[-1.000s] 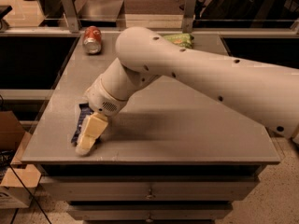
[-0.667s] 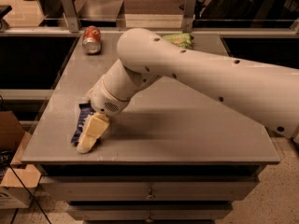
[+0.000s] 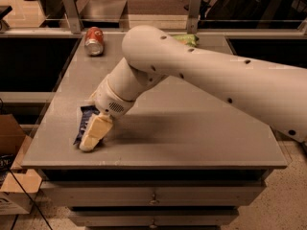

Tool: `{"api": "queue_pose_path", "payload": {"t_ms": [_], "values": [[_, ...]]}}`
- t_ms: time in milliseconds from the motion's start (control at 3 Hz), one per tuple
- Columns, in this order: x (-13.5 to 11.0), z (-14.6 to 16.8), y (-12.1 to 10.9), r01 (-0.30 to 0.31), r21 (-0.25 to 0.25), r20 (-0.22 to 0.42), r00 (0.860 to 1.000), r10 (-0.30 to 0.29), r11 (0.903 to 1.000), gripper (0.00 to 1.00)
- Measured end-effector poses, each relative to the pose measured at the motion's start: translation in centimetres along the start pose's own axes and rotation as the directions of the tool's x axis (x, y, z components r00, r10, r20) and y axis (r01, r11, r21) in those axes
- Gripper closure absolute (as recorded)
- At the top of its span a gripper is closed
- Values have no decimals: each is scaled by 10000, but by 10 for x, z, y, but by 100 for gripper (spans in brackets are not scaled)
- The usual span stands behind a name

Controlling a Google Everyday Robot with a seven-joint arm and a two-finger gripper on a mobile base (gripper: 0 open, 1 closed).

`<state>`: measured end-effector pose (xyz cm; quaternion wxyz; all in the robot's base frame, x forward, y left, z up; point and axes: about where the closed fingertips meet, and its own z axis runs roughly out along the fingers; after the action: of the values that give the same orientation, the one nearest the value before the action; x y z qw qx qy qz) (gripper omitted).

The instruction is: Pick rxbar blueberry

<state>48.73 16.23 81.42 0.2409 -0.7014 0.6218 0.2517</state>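
The rxbar blueberry (image 3: 85, 120), a small flat bar in a dark blue wrapper with white text, lies on the grey table (image 3: 192, 123) near its front left corner. My gripper (image 3: 92, 139), cream-coloured, reaches down from the big white arm (image 3: 201, 75) and rests on or right against the bar's right side. It covers part of the wrapper. The bar lies flat on the table.
A red soda can (image 3: 94, 40) lies on its side at the back left. A green chip bag (image 3: 186, 39) sits at the back, partly behind the arm. A cardboard box (image 3: 9, 176) stands on the floor at the left. Drawers run under the table's front edge.
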Motion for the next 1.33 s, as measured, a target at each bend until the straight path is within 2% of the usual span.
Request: {"api": "queue_pose_path", "payload": {"t_ms": [333,667,1000,1333], "values": [[-3,-4,0,2,3,3,10000,-2,10000,87],[-5,-6,0,2,3,4,10000,-2,10000,100],[-7,-8,0,4,6,6,10000,-4,10000,100],[-28,-47,-11,409,574,863,9952,-457,9975,100]]}}
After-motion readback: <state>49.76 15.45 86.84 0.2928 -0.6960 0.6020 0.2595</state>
